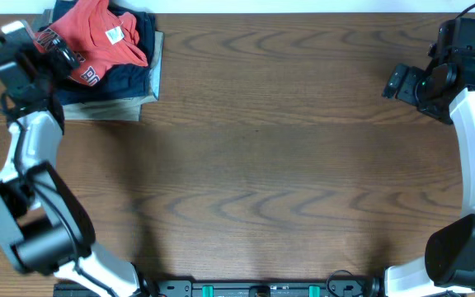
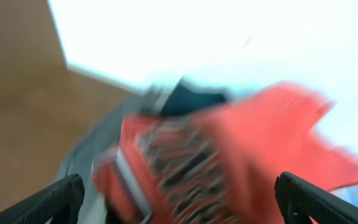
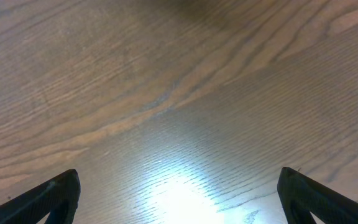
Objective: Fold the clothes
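The T-shirt (image 1: 97,37) lies bunched atop the stack of folded garments (image 1: 130,78), with the left gripper (image 1: 56,49) wide open beside the stack and the right gripper (image 1: 396,82) wide open well apart from it; a deep grasp risks snagging the garment beneath.

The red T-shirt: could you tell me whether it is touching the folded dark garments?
Touching. The overhead view shows the red T-shirt lying crumpled directly on top of the folded dark garments.
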You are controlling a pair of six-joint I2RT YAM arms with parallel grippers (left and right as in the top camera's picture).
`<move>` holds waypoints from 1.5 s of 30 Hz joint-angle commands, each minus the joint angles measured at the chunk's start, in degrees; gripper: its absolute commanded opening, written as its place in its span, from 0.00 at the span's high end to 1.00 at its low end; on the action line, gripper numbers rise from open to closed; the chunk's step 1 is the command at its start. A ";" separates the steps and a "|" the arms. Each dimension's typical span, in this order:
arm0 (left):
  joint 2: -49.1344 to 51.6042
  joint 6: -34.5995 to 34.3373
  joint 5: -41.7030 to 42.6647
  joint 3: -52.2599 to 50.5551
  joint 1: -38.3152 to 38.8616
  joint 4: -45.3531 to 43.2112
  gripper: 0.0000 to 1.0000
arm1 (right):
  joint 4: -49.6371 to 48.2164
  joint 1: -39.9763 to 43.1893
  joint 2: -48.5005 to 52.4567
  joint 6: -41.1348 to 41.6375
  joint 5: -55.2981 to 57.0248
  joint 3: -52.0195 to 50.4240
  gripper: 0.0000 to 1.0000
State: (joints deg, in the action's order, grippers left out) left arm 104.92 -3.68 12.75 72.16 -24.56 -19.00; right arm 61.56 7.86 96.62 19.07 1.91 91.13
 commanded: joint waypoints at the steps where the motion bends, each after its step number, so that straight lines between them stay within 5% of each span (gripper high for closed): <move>1: -3.63 -1.57 5.99 1.86 1.09 -2.91 0.02 | 0.00 0.00 -0.24 0.61 0.00 0.59 0.01; 9: 2.49 -1.53 4.59 1.86 6.51 -16.57 0.02 | 0.00 0.00 -0.24 0.61 0.00 0.59 0.01; 14: 11.61 0.57 -4.02 3.43 9.53 -23.63 0.02 | 0.00 0.00 -0.24 0.61 0.00 0.59 0.01; 23: 24.55 8.59 -6.40 10.49 9.18 -17.38 0.02 | 0.00 0.00 -0.24 0.61 0.00 0.59 0.01; 39: 9.31 8.57 -6.40 10.49 8.92 -16.85 0.02 | 0.00 0.00 -0.24 0.61 0.00 0.59 0.01; 45: 10.27 8.57 -6.38 10.47 8.83 -6.21 0.02 | 0.00 0.00 -0.24 0.61 0.00 0.59 0.01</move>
State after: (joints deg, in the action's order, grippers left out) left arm 113.19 4.47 7.07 82.91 -15.38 -27.86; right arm 61.54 7.86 96.62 19.07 1.93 91.13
